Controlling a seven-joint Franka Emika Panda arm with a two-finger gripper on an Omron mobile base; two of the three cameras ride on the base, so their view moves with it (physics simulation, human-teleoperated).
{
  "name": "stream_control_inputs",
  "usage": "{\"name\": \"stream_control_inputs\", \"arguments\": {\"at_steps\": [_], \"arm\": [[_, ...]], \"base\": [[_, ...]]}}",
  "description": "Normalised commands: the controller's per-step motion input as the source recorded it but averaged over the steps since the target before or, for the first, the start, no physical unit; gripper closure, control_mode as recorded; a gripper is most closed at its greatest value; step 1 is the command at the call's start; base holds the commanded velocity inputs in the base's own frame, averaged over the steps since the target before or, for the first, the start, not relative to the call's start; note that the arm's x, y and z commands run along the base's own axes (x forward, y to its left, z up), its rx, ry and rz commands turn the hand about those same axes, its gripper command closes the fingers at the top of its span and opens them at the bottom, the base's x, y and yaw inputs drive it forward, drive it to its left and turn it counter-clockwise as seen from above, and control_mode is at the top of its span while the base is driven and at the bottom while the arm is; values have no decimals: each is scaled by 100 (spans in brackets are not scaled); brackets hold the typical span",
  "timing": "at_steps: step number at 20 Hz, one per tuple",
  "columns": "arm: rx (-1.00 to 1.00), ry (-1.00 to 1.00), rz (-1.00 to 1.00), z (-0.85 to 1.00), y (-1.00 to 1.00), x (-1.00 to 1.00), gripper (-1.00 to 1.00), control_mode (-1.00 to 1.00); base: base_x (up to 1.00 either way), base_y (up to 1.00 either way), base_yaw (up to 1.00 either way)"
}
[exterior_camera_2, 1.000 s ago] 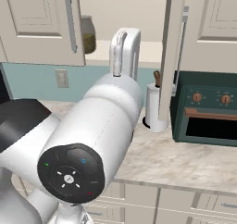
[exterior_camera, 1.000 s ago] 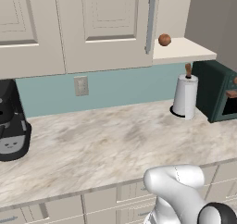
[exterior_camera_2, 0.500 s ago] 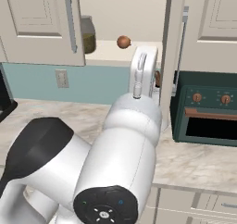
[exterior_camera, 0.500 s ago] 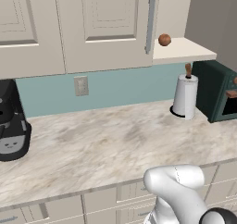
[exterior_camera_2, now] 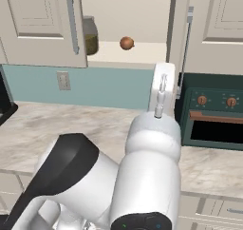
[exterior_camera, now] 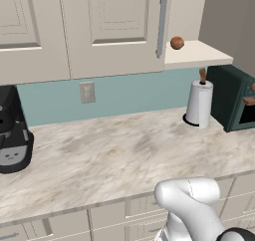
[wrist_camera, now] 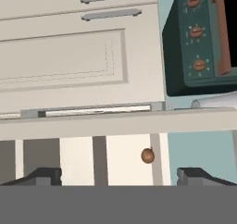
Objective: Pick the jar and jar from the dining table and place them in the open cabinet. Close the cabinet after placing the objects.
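— Beige cabinet (exterior_camera_2: 40,29) on the wall, panelled doors and long silver bar handles; what is on its cream shelf (exterior_camera: 196,53)?

— From the right base view, the small rounded jar (exterior_camera_2: 89,35) with olive-green contents stands at the shelf's left end, partly behind the edge of the left door. A small orange-brown ball (exterior_camera_2: 126,43) sits just right of it, apart from it. The left base view shows the ball beside the left door's edge.

— And below?

— A marbled stone counter (exterior_camera: 114,153) runs under the cabinet, with a teal wall behind it. A dark green oven (exterior_camera_2: 212,112) stands at the right end, a paper towel roll (exterior_camera: 199,104) just beside it, and a black coffee machine (exterior_camera: 12,133) at the far left.

— The gripper (wrist_camera: 119,174)?

— In the hand view its two dark tips stand wide apart at the bottom, with nothing between them. That view is rolled sideways: the ball shows between the tips, farther off on the shelf.

— The larger jar?

— I cannot tell where it is.
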Motion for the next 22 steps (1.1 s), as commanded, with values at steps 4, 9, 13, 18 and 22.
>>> {"name": "stream_control_inputs", "arguments": {"at_steps": [4, 9, 13, 18, 22], "arm": [[0, 0, 13, -18, -22, 9, -100, -100], [0, 0, 14, -12, -25, 6, -100, -100], [1, 0, 8, -2, -21, 8, -100, -100], [0, 0, 2, 0, -12, 18, -100, -100], [0, 0, 1, 0, -10, 14, -100, -100]], "base": [[0, 0, 0], [0, 0, 0], [0, 0, 0], [0, 0, 0], [0, 0, 0]]}}
